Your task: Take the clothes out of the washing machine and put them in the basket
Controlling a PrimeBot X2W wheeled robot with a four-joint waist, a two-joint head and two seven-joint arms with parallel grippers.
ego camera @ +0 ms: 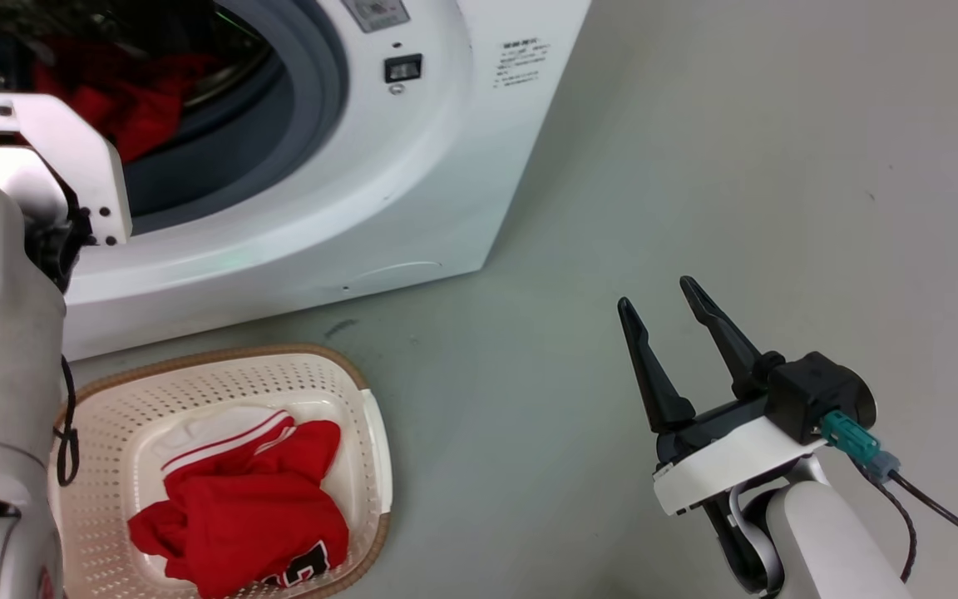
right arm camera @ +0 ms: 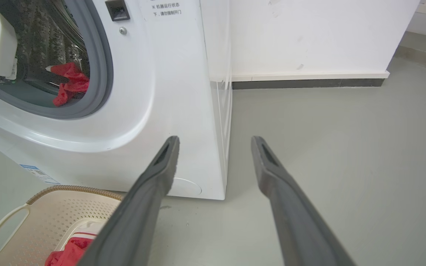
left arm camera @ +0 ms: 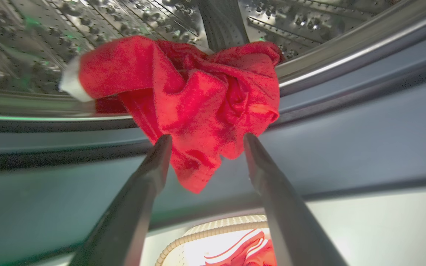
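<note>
The white washing machine (ego camera: 412, 191) stands with its porthole open. Inside the steel drum, a crumpled red garment (left arm camera: 198, 92) droops over the grey gasket (left arm camera: 346, 129); it also shows in the head view (ego camera: 125, 108) and the right wrist view (right arm camera: 68, 83). My left gripper (left arm camera: 205, 136) is open at the porthole, and the garment's lower flap hangs between its fingertips, unclamped. Another red garment with white striped trim (ego camera: 254, 507) lies in the cream basket (ego camera: 221, 356) on the floor before the machine. My right gripper (ego camera: 655, 293) is open and empty over the floor to the right.
Grey floor (ego camera: 737, 166) stretches to the right of the machine. In the right wrist view, a white wall with a dark skirting (right arm camera: 309, 83) stands behind it. My left forearm and white wrist bracket (ego camera: 71, 158) cover part of the porthole.
</note>
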